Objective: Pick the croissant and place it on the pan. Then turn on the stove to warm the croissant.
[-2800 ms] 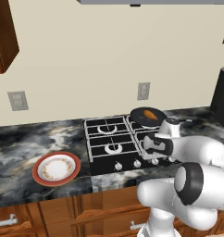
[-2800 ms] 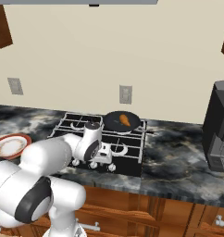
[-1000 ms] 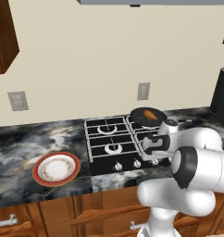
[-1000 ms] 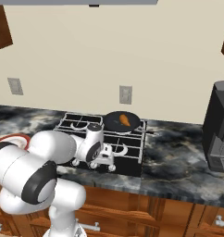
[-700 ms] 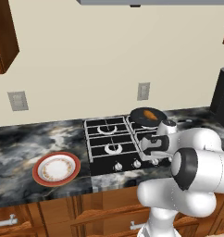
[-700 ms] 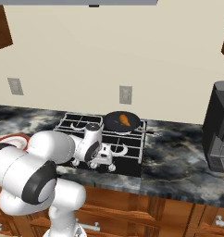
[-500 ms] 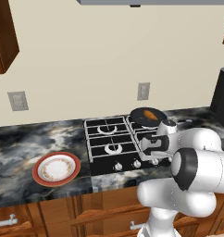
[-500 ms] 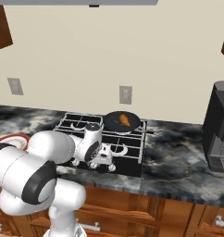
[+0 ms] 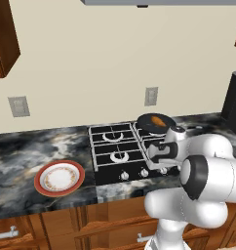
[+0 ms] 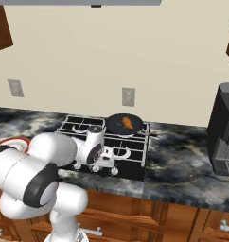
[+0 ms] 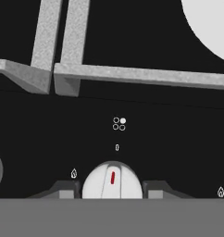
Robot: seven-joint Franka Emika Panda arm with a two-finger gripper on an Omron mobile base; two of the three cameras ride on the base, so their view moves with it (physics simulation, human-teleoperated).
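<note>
The croissant lies in the pan on the back right burner of the stove. My gripper is down at the row of knobs along the stove's front edge. In the hand view it is shut on a silver knob, with a dark fingertip on either side. The knob's red mark points nearly straight up at a small burner diagram. At least part of that knob shows just below the hand in both base views.
A red-rimmed plate sits on the marble counter left of the stove. A tall black appliance stands at the right end of the counter. Grey grate bars and a silver burner ring lie beyond the knob.
Over the last second nothing has visibly moved. Since nearly three seconds ago the arm's elbow has swung a little, while the hand stayed at the knob row.
</note>
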